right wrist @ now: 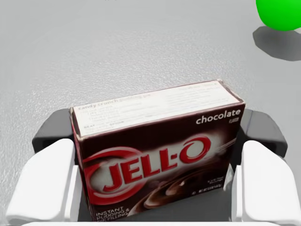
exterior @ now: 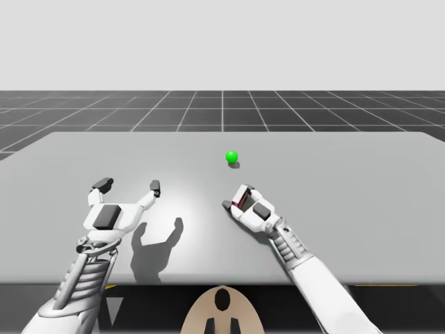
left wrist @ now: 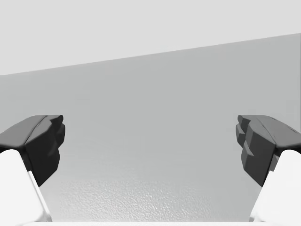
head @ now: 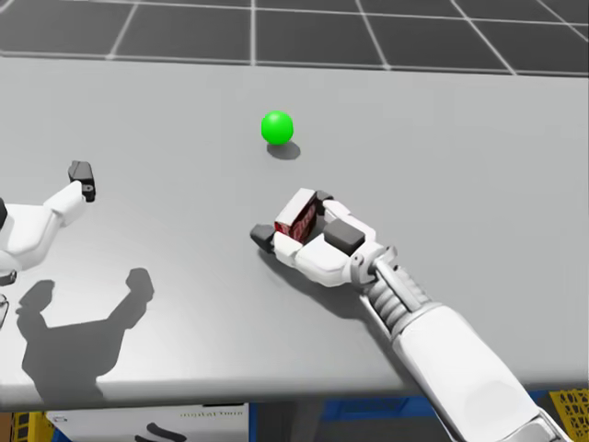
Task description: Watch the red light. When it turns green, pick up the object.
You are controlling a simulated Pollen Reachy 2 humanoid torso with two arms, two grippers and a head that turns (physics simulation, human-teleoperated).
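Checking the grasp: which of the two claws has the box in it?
The right claw: its fingers press the dark brown box from both sides. The left claw stands open above the table.

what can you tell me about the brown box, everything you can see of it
The dark brown box is a small cardboard-looking carton with a red and white logo on its broad face and a white printed narrow side uppermost. It stands on a long edge, closed and undented, clamped from both sides by my right gripper. It is down at the grey table, short of the green light and apart from it.
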